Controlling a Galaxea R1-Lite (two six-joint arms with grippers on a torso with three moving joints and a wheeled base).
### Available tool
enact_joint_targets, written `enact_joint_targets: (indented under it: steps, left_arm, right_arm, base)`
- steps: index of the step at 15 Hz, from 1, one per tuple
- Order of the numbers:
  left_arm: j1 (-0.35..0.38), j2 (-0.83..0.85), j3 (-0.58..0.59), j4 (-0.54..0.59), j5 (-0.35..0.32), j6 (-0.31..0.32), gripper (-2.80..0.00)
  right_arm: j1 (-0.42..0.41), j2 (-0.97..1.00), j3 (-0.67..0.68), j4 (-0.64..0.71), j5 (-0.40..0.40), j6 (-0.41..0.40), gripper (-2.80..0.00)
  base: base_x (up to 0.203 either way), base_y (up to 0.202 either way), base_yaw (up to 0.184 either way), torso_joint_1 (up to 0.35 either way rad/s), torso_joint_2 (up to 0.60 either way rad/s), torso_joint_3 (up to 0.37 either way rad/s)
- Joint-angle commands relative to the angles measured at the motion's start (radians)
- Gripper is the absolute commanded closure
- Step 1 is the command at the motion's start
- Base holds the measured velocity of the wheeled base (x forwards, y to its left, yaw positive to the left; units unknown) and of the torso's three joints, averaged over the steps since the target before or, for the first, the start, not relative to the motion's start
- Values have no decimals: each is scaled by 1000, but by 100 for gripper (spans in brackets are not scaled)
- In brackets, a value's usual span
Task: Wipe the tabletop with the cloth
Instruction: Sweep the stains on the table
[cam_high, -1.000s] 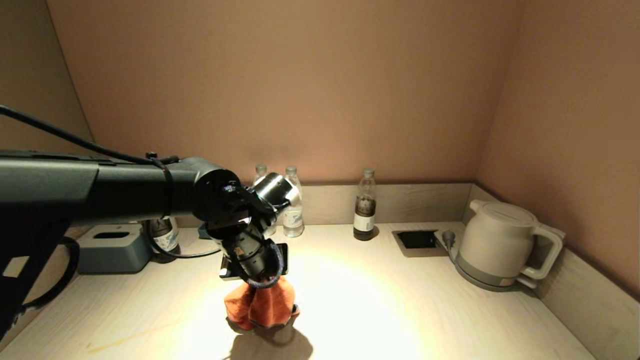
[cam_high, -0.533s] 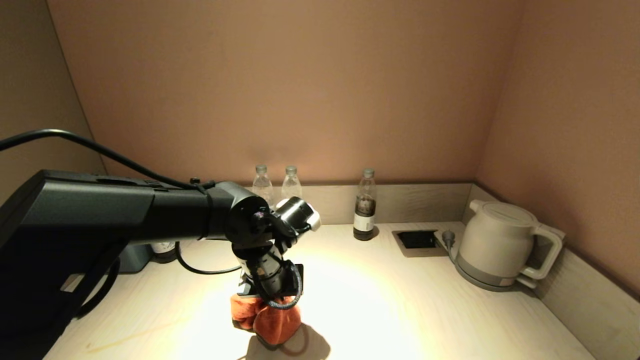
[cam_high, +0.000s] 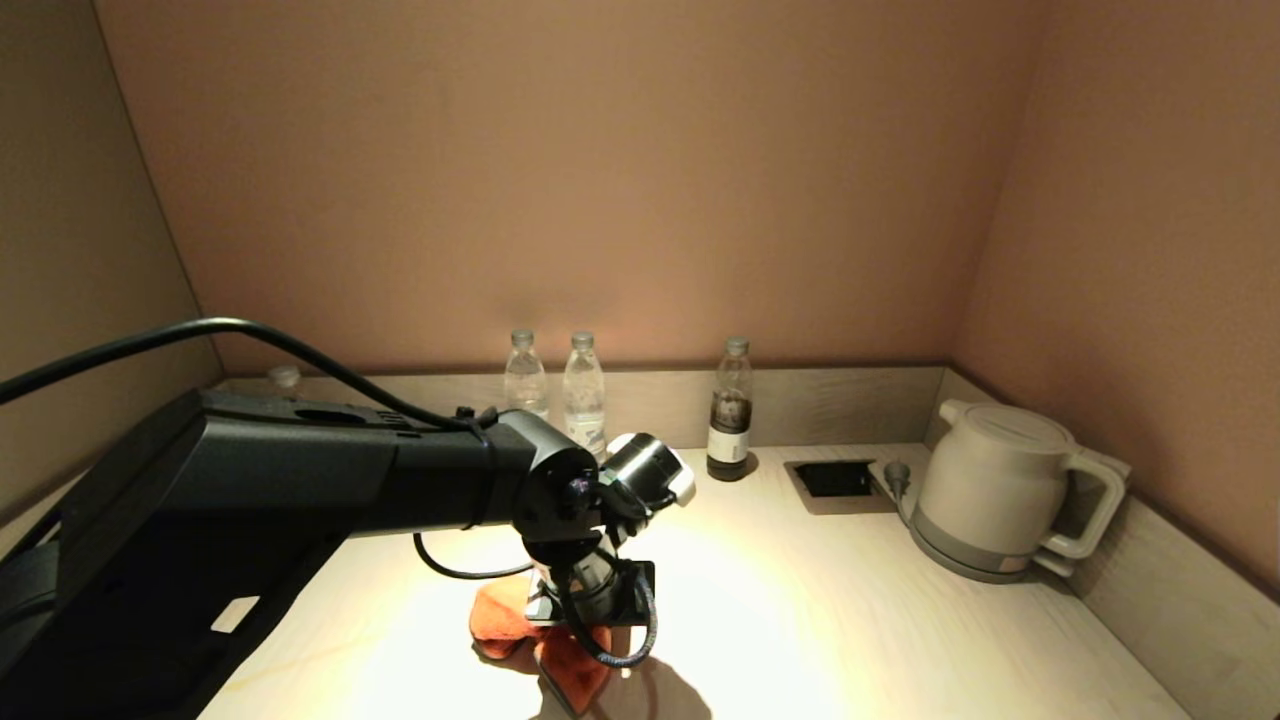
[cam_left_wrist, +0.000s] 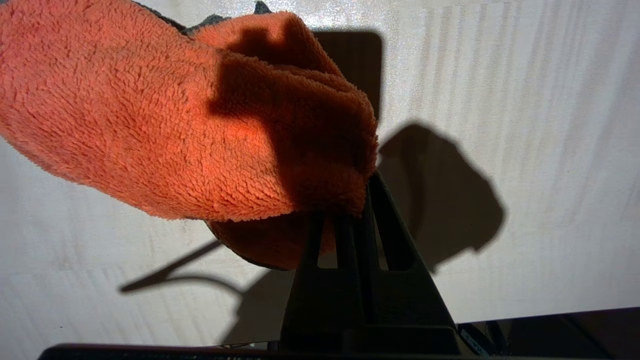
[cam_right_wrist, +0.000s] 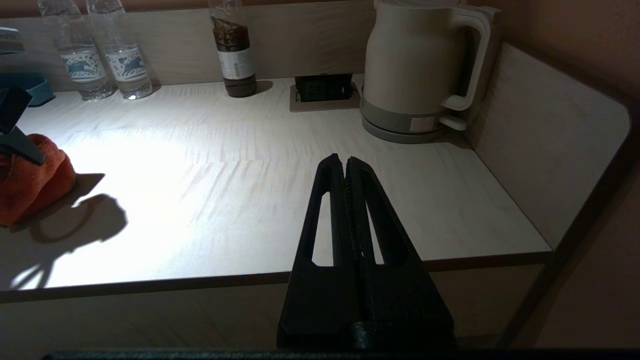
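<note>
**Orange cloth pressed to a lit tabletop by the left pincer**

A broad, pale wood-grain tabletop (cam_high: 860, 620) is shown, boxed in by a low grey-beige rim (cam_high: 830, 405) along its far and right sides, with tan walls above. A bright pool of light falls on its middle.

The near left of the head view is filled by the black left arm (cam_high: 300, 490), which reaches over the tabletop toward the centre, a dark cable looping over it. At its end the left pincer (cam_left_wrist: 357, 200) is pointed down at the surface, clenched on a fold of the cloth (cam_high: 545, 645). The cloth, an orange terry rag with a dark grey edge, is bunched under the pincer on the near centre of the tabletop, and a shadow is cast beside it.

At the far right a cream kettle (cam_high: 1000, 485) is seated on its base, handle turned right. Just left of it a dark socket recess (cam_high: 835, 480) is set into the surface. A bottle of dark liquid (cam_high: 730, 415) stands against the far rim, and two clear water bottles (cam_high: 565, 390) stand side by side further left.

The right pincer (cam_right_wrist: 346, 165) is seen only in its own wrist view, held just off the near edge of the tabletop, well apart from the cloth, its fingers pressed together on nothing.
</note>
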Motion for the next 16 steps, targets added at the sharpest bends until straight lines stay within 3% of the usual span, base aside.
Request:
enact_joint_targets:
  steps: [1,10,16]
  left_arm:
    - [-5,31,-7,7,2,-12,0]
    - [17,102,-73,-2,63,-12,0]
    - [34,141,-86,-104,114,4,0]
  right_arm:
    - [0,1,0,-1,0,0,0]
    - [0,1,0,-1,1,0,0]
    - [0,1,0,-1,1,0,0]
  base:
    - [0,0,0,0,0,0]
    - [0,0,0,0,0,0]
    - [0,0,0,0,0,0]
